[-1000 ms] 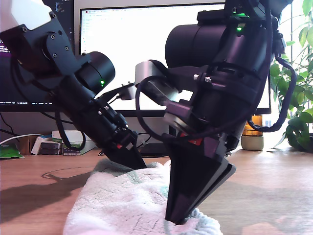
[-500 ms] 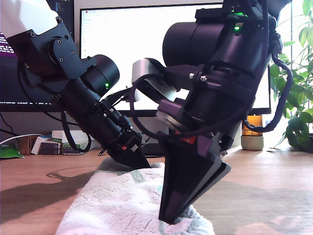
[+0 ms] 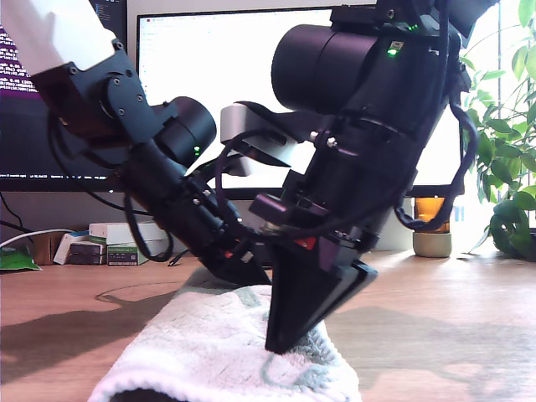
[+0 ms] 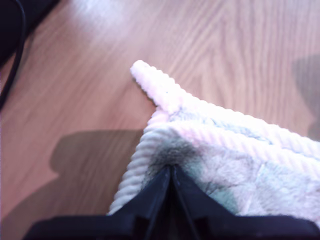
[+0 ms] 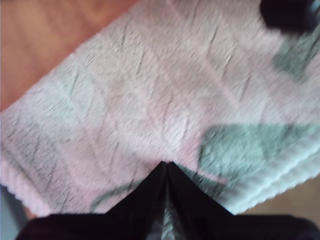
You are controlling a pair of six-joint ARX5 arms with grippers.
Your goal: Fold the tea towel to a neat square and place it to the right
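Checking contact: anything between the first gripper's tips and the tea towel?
Nothing. In the first wrist view my first gripper sits closed directly on the tea towel, by its ribbed hem.

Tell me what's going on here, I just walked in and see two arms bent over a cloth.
Two robot arms are working on the tea towel lying on the wooden table. My first gripper has its jaws closed at a corner of the towel by the ribbed hem, near the small corner loop. My second gripper is closed too, tips pressed on the fluffy middle of the cloth. The towel looks doubled over already. A monitor stands behind.
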